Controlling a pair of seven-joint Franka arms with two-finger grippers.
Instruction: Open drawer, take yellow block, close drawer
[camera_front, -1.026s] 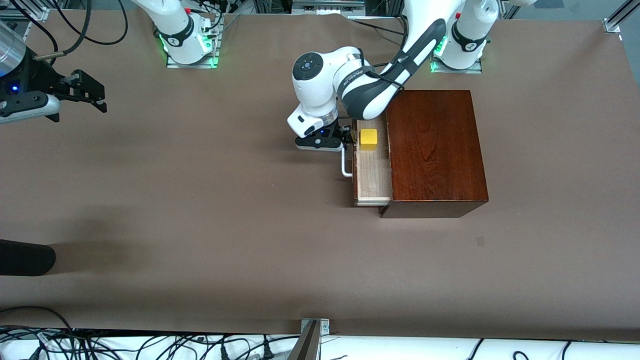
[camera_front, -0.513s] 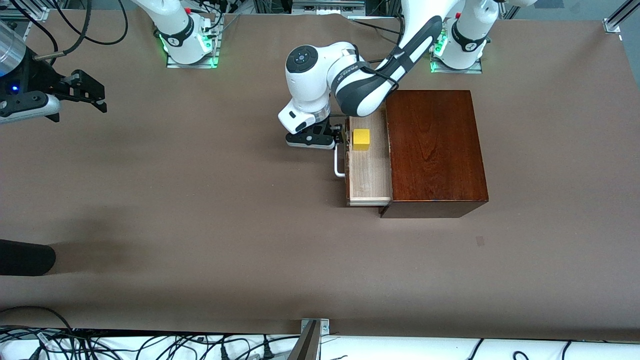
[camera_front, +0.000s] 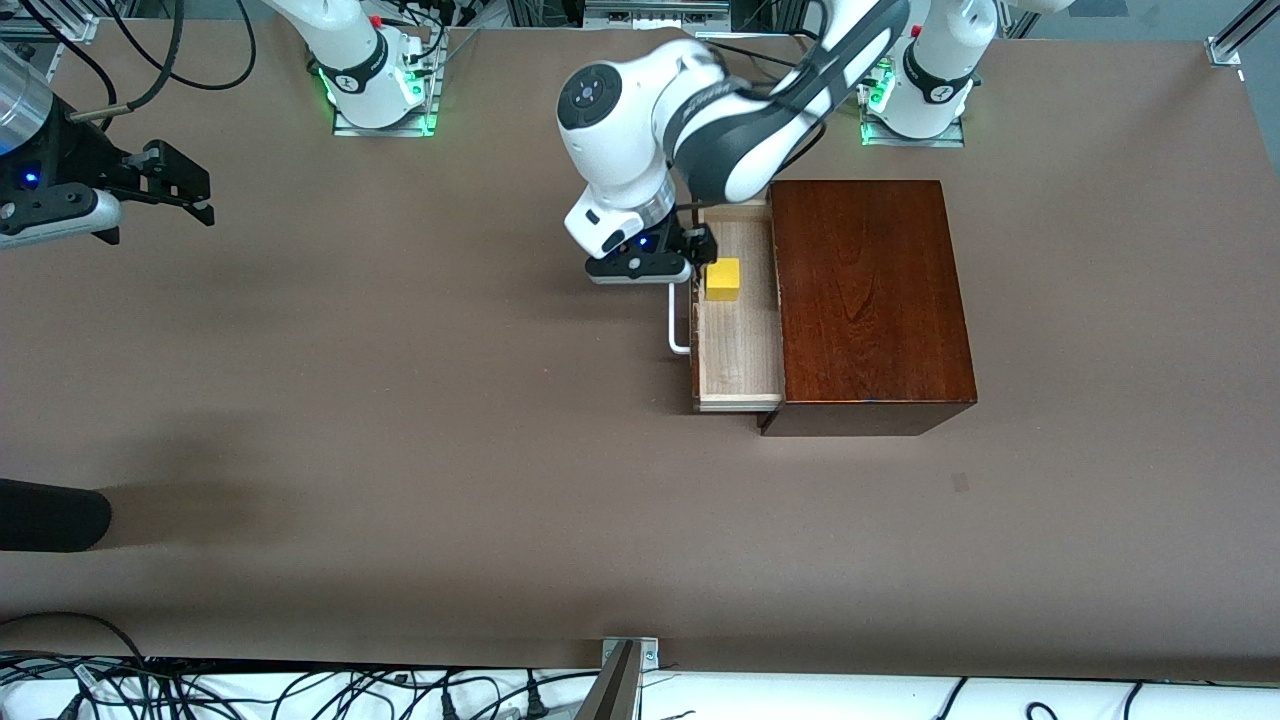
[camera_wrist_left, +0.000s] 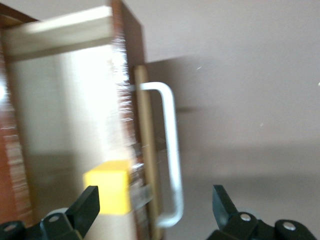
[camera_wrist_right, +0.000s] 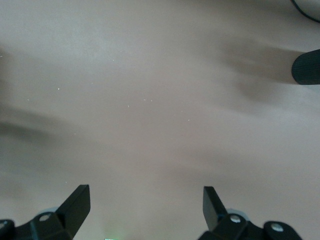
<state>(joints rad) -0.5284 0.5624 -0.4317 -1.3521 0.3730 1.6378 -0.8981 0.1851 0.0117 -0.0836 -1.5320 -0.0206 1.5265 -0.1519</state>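
Note:
The drawer (camera_front: 738, 340) of the dark reddish-brown wooden box (camera_front: 870, 300) stands pulled out, showing its pale wood inside. The yellow block (camera_front: 723, 279) sits in it just behind the front panel. The white handle (camera_front: 678, 322) is free. My left gripper (camera_front: 698, 250) is open and empty, up over the drawer's front edge beside the block. In the left wrist view the left gripper (camera_wrist_left: 155, 202) straddles the drawer front, with the block (camera_wrist_left: 107, 192) by one fingertip (camera_wrist_left: 89, 202) and the handle (camera_wrist_left: 171, 160) between the jaws. My right gripper (camera_front: 185, 185) waits open.
The right gripper (camera_wrist_right: 145, 200) hangs over bare brown table at the right arm's end. A black rounded object (camera_front: 50, 515) lies at that end, nearer the front camera; it also shows in the right wrist view (camera_wrist_right: 307, 67). Cables run along the table's edges.
The drawer slid farther out pushed by the left gripper's open fingers. The left gripper then rose and shifted toward the block. The right arm has not moved.

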